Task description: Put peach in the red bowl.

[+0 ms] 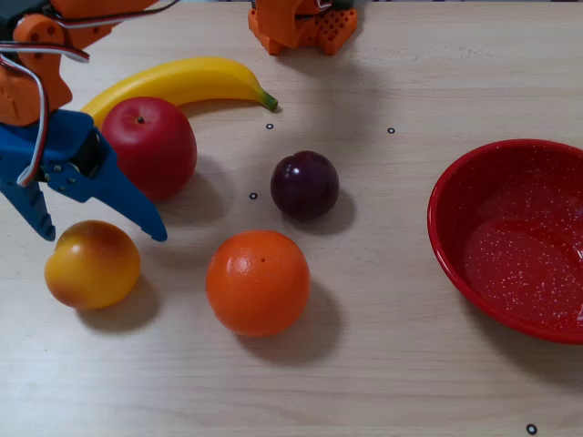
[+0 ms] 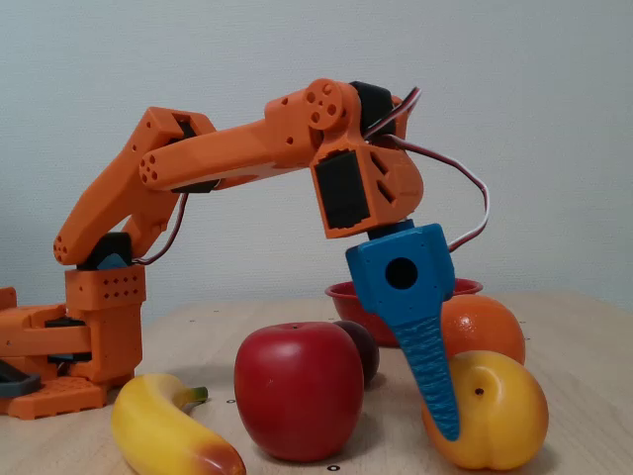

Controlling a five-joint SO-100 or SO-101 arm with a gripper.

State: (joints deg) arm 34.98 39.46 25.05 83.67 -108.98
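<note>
The peach (image 1: 92, 264) is a yellow-orange fruit with a reddish blush at the front left of the table; it also shows low in a fixed view (image 2: 490, 413). My gripper (image 1: 102, 235) has blue fingers spread open, hanging just above and behind the peach, holding nothing. In a fixed view one blue finger (image 2: 430, 371) reaches down in front of the peach. The red bowl (image 1: 451, 237) with white speckles stands empty at the right edge; only its rim (image 2: 348, 292) shows behind the fruit in a fixed view.
A red apple (image 1: 148, 146) and a banana (image 1: 182, 80) lie behind the peach; a dark plum (image 1: 304, 185) and a larger orange (image 1: 257, 282) lie between the peach and the bowl. The arm's orange base (image 1: 301, 25) stands at the back.
</note>
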